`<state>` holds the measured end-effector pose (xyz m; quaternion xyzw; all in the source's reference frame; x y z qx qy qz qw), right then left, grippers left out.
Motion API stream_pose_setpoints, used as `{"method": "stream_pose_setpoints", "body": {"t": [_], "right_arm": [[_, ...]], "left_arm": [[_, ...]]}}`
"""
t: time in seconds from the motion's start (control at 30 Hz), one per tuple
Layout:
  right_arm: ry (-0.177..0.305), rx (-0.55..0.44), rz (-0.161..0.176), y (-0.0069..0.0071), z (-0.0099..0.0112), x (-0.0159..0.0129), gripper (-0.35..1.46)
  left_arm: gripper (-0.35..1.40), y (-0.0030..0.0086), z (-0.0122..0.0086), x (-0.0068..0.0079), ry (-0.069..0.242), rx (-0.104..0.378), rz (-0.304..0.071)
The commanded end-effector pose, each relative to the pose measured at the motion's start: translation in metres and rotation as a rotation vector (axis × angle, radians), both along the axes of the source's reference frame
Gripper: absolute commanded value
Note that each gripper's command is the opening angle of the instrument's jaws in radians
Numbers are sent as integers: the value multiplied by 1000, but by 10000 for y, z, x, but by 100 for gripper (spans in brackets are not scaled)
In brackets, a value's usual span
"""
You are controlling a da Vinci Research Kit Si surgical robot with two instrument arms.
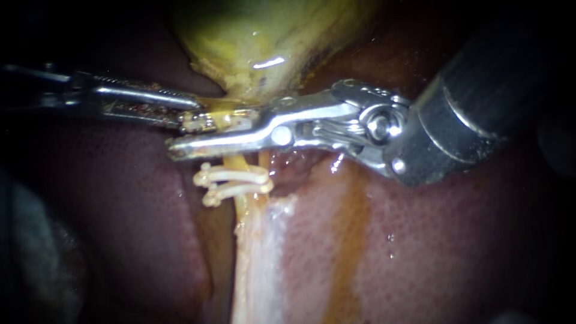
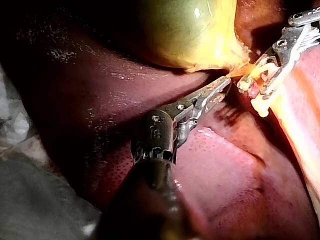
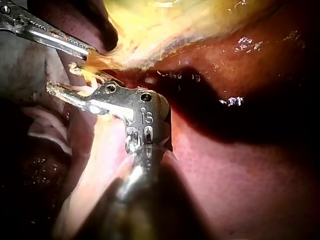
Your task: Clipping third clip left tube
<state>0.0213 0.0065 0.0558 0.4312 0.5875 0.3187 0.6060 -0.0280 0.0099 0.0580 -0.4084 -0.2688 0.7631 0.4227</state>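
The right instrument (image 1: 189, 132), a steel-tipped shaft coming in from the upper right, has its jaws laid across the pale yellowish tube (image 1: 249, 240) just under the neck of the green-yellow gallbladder (image 1: 252, 36). The jaws stand partly closed with a narrow gap between them. In that gap sits a small pale clip (image 1: 201, 123) that appears to touch both jaws, with the yellow tube passing through it. Whether the clip has been pressed fully home cannot be told.

The tube's long axis runs from the gallbladder neck straight down the endoscope view over the dark red liver (image 1: 450, 240). The jaws lie almost level, so they cross the tube at close to a right angle. Just below the lower jaw, 2 white clips (image 1: 237, 180) already sit side by side on the tube. The carried clip is therefore between them and the neck, close to both.

The left instrument (image 1: 195, 113), slender with toothed jaws, enters from the left. Its jaws are closed on the yellow neck tissue (image 1: 231, 99) just above the clip, holding it taut.

The right instrument is on the tube, so the squeeze looks to be its job. The margin is likely tight, because tissue, the upper jaw and the left instrument's tips crowd together there.
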Motion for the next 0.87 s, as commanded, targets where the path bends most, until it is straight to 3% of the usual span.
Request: {"method": "stream_pose_setpoints", "body": {"t": [0.03, 0.27, 0.33, 0.87], "right_arm": [[-1, 7, -1, 0, 0, -1, 5], [-12, 89, -9, -1, -1, -8, -35], [-15, 130, -11, -2, -1, -11, -35], [-19, 129, -15, -3, -2, -13, -35]], "left_arm": [[-35, 0, 0, 0, 0, 0, 0], [-35, -1, 0, 0, 1, 0, -1], [-35, -1, 1, 0, 3, 0, 1], [-35, -2, 6, -1, 7, -1, 6]]}}
